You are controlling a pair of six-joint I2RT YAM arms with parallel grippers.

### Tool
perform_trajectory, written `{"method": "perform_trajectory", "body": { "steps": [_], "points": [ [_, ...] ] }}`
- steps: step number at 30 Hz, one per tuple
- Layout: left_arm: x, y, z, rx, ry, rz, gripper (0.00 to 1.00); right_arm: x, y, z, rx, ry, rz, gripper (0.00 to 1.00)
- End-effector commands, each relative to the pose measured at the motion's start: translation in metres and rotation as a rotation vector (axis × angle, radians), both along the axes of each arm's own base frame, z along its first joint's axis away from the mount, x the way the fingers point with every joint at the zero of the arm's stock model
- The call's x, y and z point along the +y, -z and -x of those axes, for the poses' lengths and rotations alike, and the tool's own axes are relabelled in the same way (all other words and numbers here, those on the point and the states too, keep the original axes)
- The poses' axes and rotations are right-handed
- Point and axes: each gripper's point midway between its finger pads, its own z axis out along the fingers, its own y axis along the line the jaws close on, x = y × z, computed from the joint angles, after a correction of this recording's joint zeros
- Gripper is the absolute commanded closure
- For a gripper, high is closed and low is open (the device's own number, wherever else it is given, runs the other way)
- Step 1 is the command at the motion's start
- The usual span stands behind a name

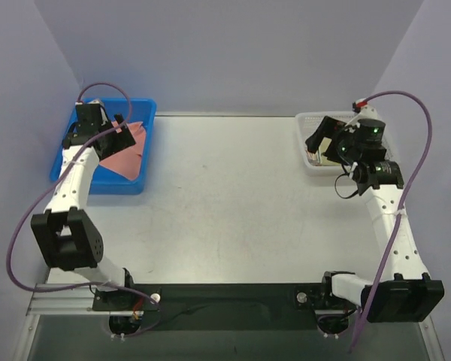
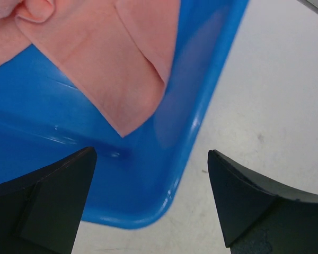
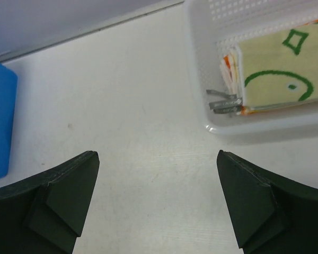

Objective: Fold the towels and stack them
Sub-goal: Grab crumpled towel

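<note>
Bin (image 1: 120,184) left (towel (image 1: 131,147) inside) — basket (image 1: 302,143) right

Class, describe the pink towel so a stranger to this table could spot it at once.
On the table, find the blue bin at the far left corner. The pink towel lies loose inside it, plain, unlike the folded printed towels in the white basket at far right.

A: Where do your cameras look?
B: Your top one faces down from behind over the whole pale tabletop (image 1: 225,188). Your left wrist sits close above the blue plastic tray's corner (image 2: 148,201). Your right looks low across at the white mesh basket (image 3: 201,79), tray at its edge.
</note>
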Motion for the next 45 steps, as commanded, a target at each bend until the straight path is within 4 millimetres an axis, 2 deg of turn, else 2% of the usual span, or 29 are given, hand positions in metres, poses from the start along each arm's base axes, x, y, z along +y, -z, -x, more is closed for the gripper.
{"method": "perform_trajectory", "body": {
  "steps": [1,2,3,4,5,6,7,10,15,16,17,19,20,21,23,25,26,29,30,31,33,34,37,38,40,41,43,44,45],
  "points": [
    [0.047,-0.002,-0.039,-0.043,-0.159,0.0,0.02,0.035,0.035,0.026,0.036,-0.083,-0.024,0.0],
    [0.054,0.002,-0.046,-0.044,-0.185,0.002,0.03,0.044,0.043,0.031,0.04,-0.093,-0.049,0.0],
    [0.064,0.02,-0.054,-0.015,-0.219,-0.003,0.03,0.057,0.048,0.036,0.037,-0.123,-0.064,0.0],
    [0.079,0.017,-0.063,-0.042,-0.261,-0.002,0.02,0.068,0.06,0.042,0.036,-0.162,-0.081,0.0],
    [0.087,0.023,-0.069,-0.037,-0.286,-0.007,0.03,0.075,0.065,0.045,0.038,-0.181,-0.093,0.0],
    [0.098,0.04,-0.074,-0.009,-0.322,-0.022,0.02,0.081,0.07,0.047,0.044,-0.196,-0.097,0.0],
    [0.108,0.042,-0.081,-0.025,-0.361,-0.017,0.03,0.094,0.077,0.052,0.057,-0.239,-0.1,0.0],
    [0.127,0.054,-0.1,-0.072,-0.418,-0.003,0.03,0.109,0.102,0.063,0.122,-0.298,-0.095,0.0],
    [0.157,0.086,-0.118,-0.1,-0.526,-0.008,0.03,0.117,0.126,0.074,0.181,-0.331,-0.085,0.0],
    [0.16,0.092,-0.121,-0.097,-0.542,0.004,0.02,0.118,0.129,0.075,0.186,-0.334,-0.08,0.0],
    [0.165,0.108,-0.123,-0.073,-0.557,0.007,0.03,0.118,0.13,0.076,0.188,-0.336,-0.077,0.0],
    [0.168,0.113,-0.132,-0.076,-0.565,0.02,0.03,0.118,0.133,0.078,0.194,-0.343,-0.071,0.0],
    [0.171,0.128,-0.133,-0.051,-0.572,0.026,0.03,0.117,0.134,0.077,0.193,-0.342,-0.069,0.0],
    [0.173,0.127,-0.138,-0.055,-0.576,0.029,0.02,0.118,0.136,0.078,0.199,-0.344,-0.066,0.0],
    [0.176,0.146,-0.141,-0.024,-0.583,0.028,0.03,0.118,0.138,0.079,0.204,-0.349,-0.062,0.0],
    [0.18,0.153,-0.143,-0.013,-0.595,0.038,0.07,0.118,0.141,0.08,0.214,-0.351,-0.063,0.0],
    [0.178,0.166,-0.143,0.01,-0.59,0.054,0.11,0.118,0.143,0.081,0.22,-0.35,-0.061,0.0],
    [0.177,0.179,-0.145,0.029,-0.577,0.085,0.43,0.117,0.148,0.082,0.236,-0.346,-0.061,0.0],
    [0.176,0.18,-0.146,0.031,-0.566,0.087,0.68,0.117,0.148,0.082,0.238,-0.345,-0.059,0.0],
    [0.174,0.18,-0.149,0.029,-0.548,0.098,0.81,0.117,0.149,0.082,0.242,-0.345,-0.061,0.0],
    [0.172,0.176,-0.152,0.022,-0.52,0.1,0.99,0.117,0.149,0.082,0.242,-0.343,-0.06,0.0],
    [0.171,0.173,-0.154,0.015,-0.507,0.103,1.0,0.116,0.148,0.082,0.241,-0.343,-0.058,0.0],
    [0.167,0.144,-0.162,-0.047,-0.464,0.115,1.0,0.115,0.147,0.084,0.236,-0.339,-0.054,0.0],
    [0.164,0.122,-0.166,-0.09,-0.448,0.12,1.0,0.114,0.146,0.085,0.234,-0.337,-0.055,0.0],
    [0.163,0.094,-0.17,-0.15,-0.435,0.129,1.0,0.114,0.143,0.085,0.223,-0.335,-0.058,0.0],
    [0.158,0.067,-0.171,-0.198,-0.421,0.139,1.0,0.114,0.142,0.086,0.223,-0.338,-0.059,0.0],
    [0.152,0.031,-0.175,-0.276,-0.403,0.152,1.0,0.114,0.138,0.088,0.212,-0.338,-0.061,0.0],
    [0.147,0.004,-0.173,-0.323,-0.391,0.153,1.0,0.114,0.136,0.088,0.21,-0.338,-0.064,0.0],
    [0.144,-0.016,-0.174,-0.361,-0.385,0.158,1.0,0.114,0.134,0.09,0.203,-0.339,-0.067,0.0]
  ]
}}
